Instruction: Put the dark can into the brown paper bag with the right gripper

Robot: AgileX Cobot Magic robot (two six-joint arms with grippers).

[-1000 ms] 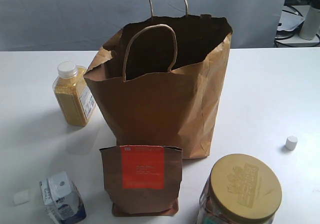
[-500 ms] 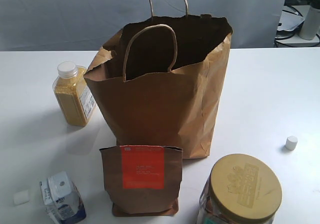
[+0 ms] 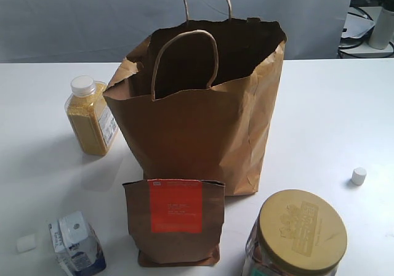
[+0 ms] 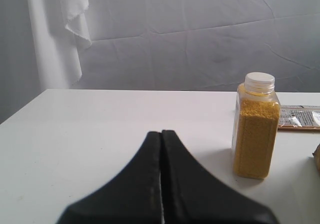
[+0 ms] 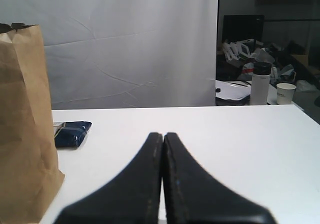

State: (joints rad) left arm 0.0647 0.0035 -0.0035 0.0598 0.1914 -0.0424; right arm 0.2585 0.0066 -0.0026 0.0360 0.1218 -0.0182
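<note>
The brown paper bag (image 3: 197, 109) stands open and upright in the middle of the white table, its loop handles up; its side also shows in the right wrist view (image 5: 22, 124). The dark can shows in no view. Neither arm appears in the exterior view. My right gripper (image 5: 163, 135) is shut with nothing between its fingers, well above the table to the side of the bag. My left gripper (image 4: 161, 133) is also shut and empty, pointing across the table near the yellow-grain bottle (image 4: 256, 126).
A yellow-grain bottle (image 3: 90, 116) stands left of the bag. In front are a small brown pouch with orange label (image 3: 174, 220), a gold-lidded jar (image 3: 300, 234) and a small carton (image 3: 77, 244). A white cap (image 3: 358, 176) lies right. A dark blue packet (image 5: 71, 133) lies behind the bag.
</note>
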